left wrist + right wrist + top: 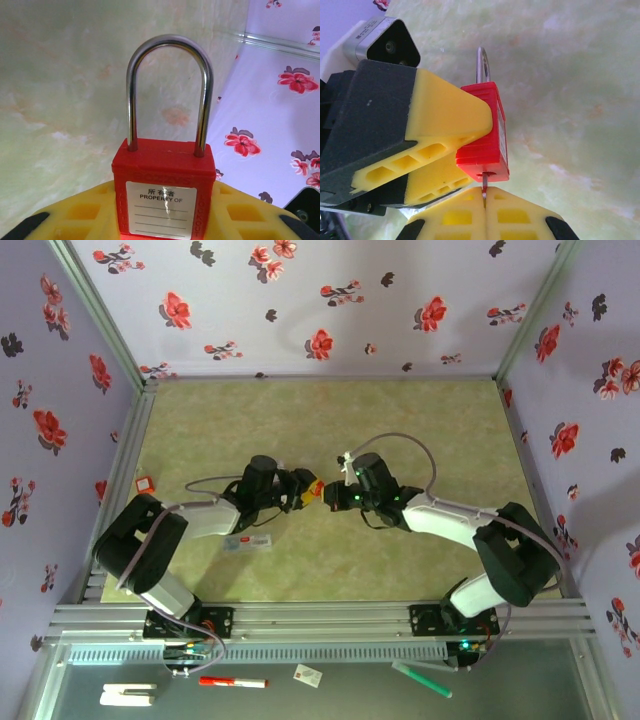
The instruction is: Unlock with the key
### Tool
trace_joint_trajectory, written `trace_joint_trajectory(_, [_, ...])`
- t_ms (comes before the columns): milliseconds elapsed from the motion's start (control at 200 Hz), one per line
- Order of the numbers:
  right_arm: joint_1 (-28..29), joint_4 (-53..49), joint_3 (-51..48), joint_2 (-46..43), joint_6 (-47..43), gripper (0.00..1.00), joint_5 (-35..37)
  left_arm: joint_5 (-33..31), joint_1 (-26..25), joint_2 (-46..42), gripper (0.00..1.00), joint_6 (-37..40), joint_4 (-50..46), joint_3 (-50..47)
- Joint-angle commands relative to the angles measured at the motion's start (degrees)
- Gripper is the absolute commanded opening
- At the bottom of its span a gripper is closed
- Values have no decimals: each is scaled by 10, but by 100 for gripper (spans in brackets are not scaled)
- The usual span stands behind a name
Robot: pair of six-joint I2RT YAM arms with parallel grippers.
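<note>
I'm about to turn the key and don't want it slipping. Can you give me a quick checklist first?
1. The padlock clamped between the jaws of the left gripper: ok.
2. The key pinched by the right gripper, jaws shut: ok.
3. Key tip entering the padlock's bottom face: ok.
4. Key fully seated: cannot tell, the depth is hidden.
5. Key in line with the padlock body: ok in the right wrist view.
6. The shackle released: not ok, both legs sit in the body.

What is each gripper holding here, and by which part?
Left gripper: the red padlock, by its body. Right gripper: the key, by its head, blade in the padlock's underside.
</note>
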Motion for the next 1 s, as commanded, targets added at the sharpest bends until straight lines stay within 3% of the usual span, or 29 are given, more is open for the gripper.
trace_joint_trajectory(0, [0, 28, 33, 5, -67, 0, 74, 116, -41, 2, 0, -28, 123, 40])
trace_joint_trajectory(180, [33, -69, 97, 10, -192, 0, 154, 126, -53, -16, 0, 8, 5, 76])
trace_joint_trajectory(310, [54, -83, 128, 20, -220, 0, 192, 124, -56, -2, 0, -32, 51, 80])
trace_joint_trajectory(415, [19, -51, 121, 31, -145, 0, 139, 109, -55, -7, 0, -16, 53, 85])
trace_joint_trajectory(575, [-56, 87, 67, 34, 18, 0, -7, 93, -39, -6, 0, -18, 148, 64])
trace_joint_trajectory(735, [-98, 204, 40, 48, 163, 0, -96, 85, -15, -10, 0, 13, 240, 44])
trace_joint_trajectory(895, [-118, 305, 28, 71, 275, 0, -150, 84, 6, -7, 0, 23, 326, 25])
trace_joint_trajectory(995, [-126, 365, 23, 87, 334, 0, -169, 85, 17, -17, 0, 40, 332, 20])
